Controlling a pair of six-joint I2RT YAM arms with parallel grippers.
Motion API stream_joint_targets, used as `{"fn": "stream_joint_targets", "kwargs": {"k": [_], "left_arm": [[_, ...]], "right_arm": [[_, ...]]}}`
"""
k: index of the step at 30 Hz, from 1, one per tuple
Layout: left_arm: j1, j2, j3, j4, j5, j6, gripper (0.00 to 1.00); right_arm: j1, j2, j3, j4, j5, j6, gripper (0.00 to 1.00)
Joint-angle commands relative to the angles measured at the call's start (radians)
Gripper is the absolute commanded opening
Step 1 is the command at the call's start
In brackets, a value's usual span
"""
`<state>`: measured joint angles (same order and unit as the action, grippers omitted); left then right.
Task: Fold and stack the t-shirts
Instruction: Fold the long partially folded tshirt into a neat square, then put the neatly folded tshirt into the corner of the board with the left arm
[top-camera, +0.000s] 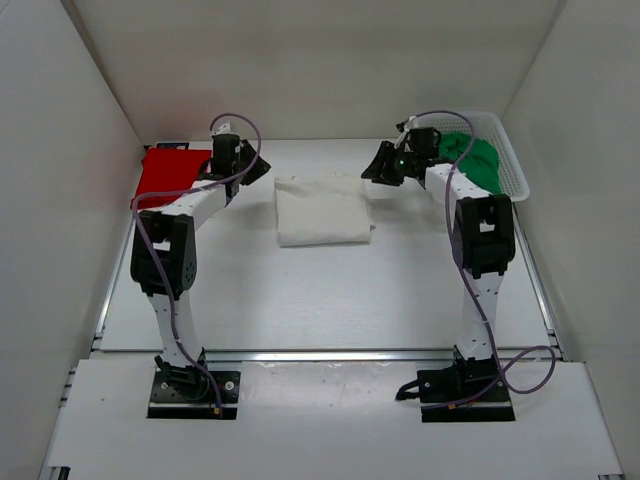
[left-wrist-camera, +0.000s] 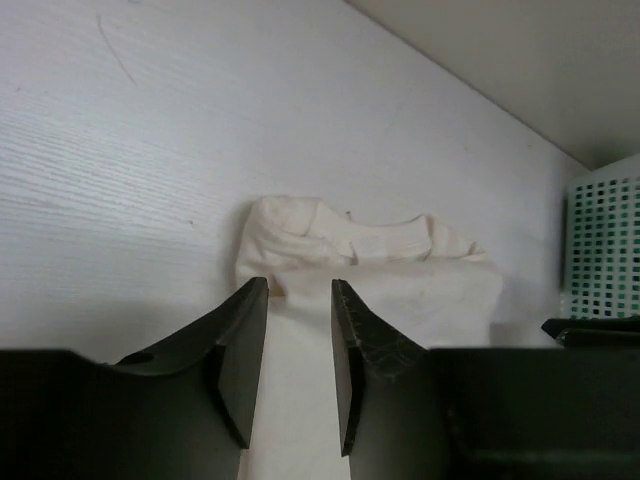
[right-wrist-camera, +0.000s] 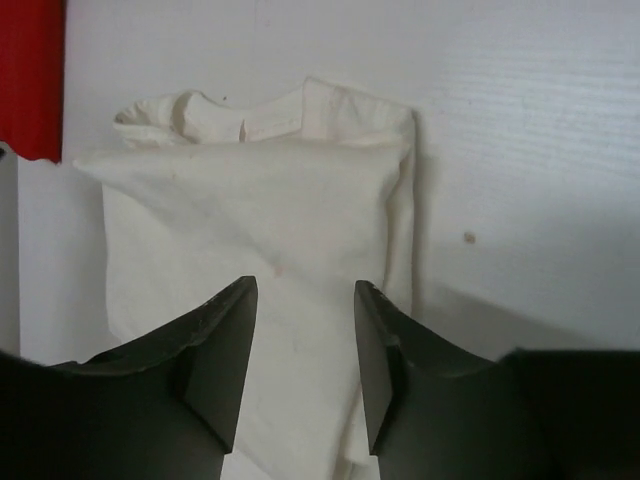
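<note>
left tool (left-wrist-camera: 298, 290) hangs with its jaws partly apart and nothing between them. right tool (right-wrist-camera: 305, 288) stands wider, also empty. they hover on either side of the white t-shirt (top-camera: 320, 210), each a little clear of the cloth and aimed at it.

the white t-shirt lies folded into a rough rectangle in the middle of the far desk (top-camera: 330, 300), collar end bunched toward the back. the red t-shirt (top-camera: 165, 172) lies flat at the far left, partly hidden by my left arm. the green t-shirt (top-camera: 475, 160) sits crumpled in the white mesh basket (top-camera: 515, 165) at the far right.

i judge all three light, limp and thin. nothing here will break, but a fold will slump or open if i lift it by one layer. for the white one i would pinch through every layer at an edge or a corner, one tool to each side, and keep it low so the fold holds. the green one needs a pinch on any raised ridge, then shaking out on the desk.

the desk is white, flat and matte with a faint grain, and cloth should slide on it without snagging. plain walls (top-camera: 60, 150) close in on the left, right and back, so wide swings at the sides are tight. the near half of the desk has room to spread a shirt.
</note>
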<state>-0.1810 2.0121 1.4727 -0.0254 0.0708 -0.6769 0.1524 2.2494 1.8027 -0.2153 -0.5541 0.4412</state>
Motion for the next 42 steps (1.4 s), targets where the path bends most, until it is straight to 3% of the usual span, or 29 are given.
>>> {"fn": "stream_joint_targets", "kwargs": {"k": [1, 3, 6, 14, 20, 23, 27, 31, 42], "left_arm": [[-0.066, -0.14, -0.052, 0.084, 0.021, 0.007, 0.41], [-0.148, -0.153, -0.115, 0.108, 0.027, 0.019, 0.4], [-0.222, -0.138, -0.208, 0.137, 0.017, 0.037, 0.38], [-0.235, -0.173, -0.585, 0.336, 0.058, -0.068, 0.31], [-0.27, -0.323, -0.845, 0.419, 0.081, -0.087, 0.31], [-0.281, -0.409, -0.911, 0.432, 0.11, -0.119, 0.32], [-0.269, -0.502, -0.835, 0.372, 0.133, -0.121, 0.35], [-0.223, -0.484, -0.726, 0.334, 0.132, -0.105, 0.34], [-0.111, -0.061, -0.347, 0.303, 0.156, -0.119, 0.33]], "right_arm": [[0.036, -0.194, -0.136, 0.103, 0.063, -0.013, 0.41], [0.073, -0.252, -0.238, 0.184, 0.056, 0.013, 0.17], [0.125, -0.296, -0.417, 0.287, 0.033, 0.039, 0.03], [0.165, -0.249, -0.624, 0.335, 0.032, 0.056, 0.0], [0.188, -0.396, -0.926, 0.462, 0.036, 0.084, 0.0], [0.194, -0.441, -0.967, 0.465, 0.008, 0.079, 0.0], [0.188, -0.511, -0.896, 0.395, -0.004, 0.065, 0.01], [0.171, -0.498, -0.803, 0.387, -0.05, 0.068, 0.0], [0.084, -0.082, -0.311, 0.26, -0.138, 0.068, 0.0]]}}
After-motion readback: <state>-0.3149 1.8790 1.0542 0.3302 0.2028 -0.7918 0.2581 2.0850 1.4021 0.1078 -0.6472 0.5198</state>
